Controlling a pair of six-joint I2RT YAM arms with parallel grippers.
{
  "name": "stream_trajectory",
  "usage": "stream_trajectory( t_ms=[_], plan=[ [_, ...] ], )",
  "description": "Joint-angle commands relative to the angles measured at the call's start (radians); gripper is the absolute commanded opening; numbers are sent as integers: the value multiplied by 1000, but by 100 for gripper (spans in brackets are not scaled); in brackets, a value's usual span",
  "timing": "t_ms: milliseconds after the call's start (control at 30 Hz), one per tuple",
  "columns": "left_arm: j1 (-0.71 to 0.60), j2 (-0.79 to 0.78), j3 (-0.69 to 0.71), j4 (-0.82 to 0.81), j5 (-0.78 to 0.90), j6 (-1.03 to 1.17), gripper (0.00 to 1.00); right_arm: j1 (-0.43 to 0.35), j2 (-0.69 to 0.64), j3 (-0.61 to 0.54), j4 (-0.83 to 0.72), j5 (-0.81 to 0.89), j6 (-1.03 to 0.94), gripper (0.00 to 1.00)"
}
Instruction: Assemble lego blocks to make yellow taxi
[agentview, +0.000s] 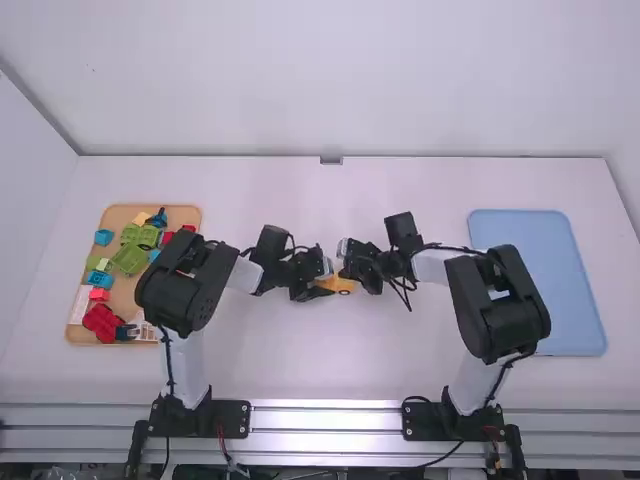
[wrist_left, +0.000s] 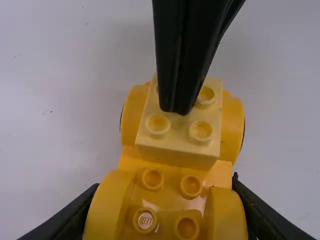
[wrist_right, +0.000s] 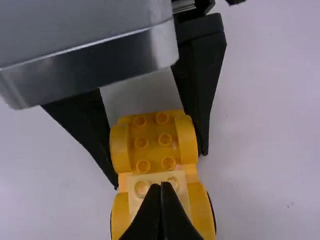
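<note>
A glossy yellow plastic toy car (wrist_left: 166, 200), topped by a pale yellow studded block (wrist_left: 175, 142), sits mid-desk (agentview: 300, 370) between the arms. The left tool (agentview: 319, 290) pinches its arched end; the right tool (agentview: 362, 276), pressed together, points down at the block. The right wrist view shows six studs (wrist_right: 165, 139) between the arches (wrist_right: 120, 150); the left, small print (wrist_left: 145, 220) on one.

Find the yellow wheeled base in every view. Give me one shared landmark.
High view: yellow wheeled base near the picture's centre.
Left wrist view: base between the left hand's fingers.
Right wrist view: base, beyond the pale block.
Shared landmark: the right hand, at the base.
</note>
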Motion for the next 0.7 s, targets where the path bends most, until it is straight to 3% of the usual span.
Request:
stream_trajectory(
  t_ms=[0, 133, 233, 300, 333, 367, 400, 433, 467, 500, 667],
  plan=[
    [-1, 50, -34, -30, -82, -14, 45, -6, 21, -33, -40, 141, -5, 0],
    [4, 50, -34, -29, -82, -14, 45, -9, 19, -31, 43, 79, 37, 2],
    [4, 50, -34, -32, -83, -14, 46, -34, -5, -24, 93, -47, 62, 18],
    [7, 50, -34, -32, -85, -14, 47, -71, -57, -25, 99, -185, 56, 38],
    [3, 50, -34, -32, -85, -13, 53, -91, -82, -25, 98, -232, 47, 53],
    [2, 50, -34, -32, -85, -13, 57, -96, -89, -25, 98, -240, 45, 55],
    [0, 50, -33, -32, -86, -14, 73, -117, -112, -25, 98, -254, 47, 72],
    [0, 50, -34, -32, -85, -14, 82, -124, -119, -26, 98, -253, 47, 79],
    [0, 50, -34, -31, -85, -14, 99, -135, -135, -26, 93, -248, 46, 88],
    [2, 46, -34, -32, -86, -14, 99, -141, -150, -26, 81, -242, 46, 97],
    [38, -47, -34, -112, -85, -40, 99, -144, -184, -25, 71, -233, 61, 99]
  ],
)
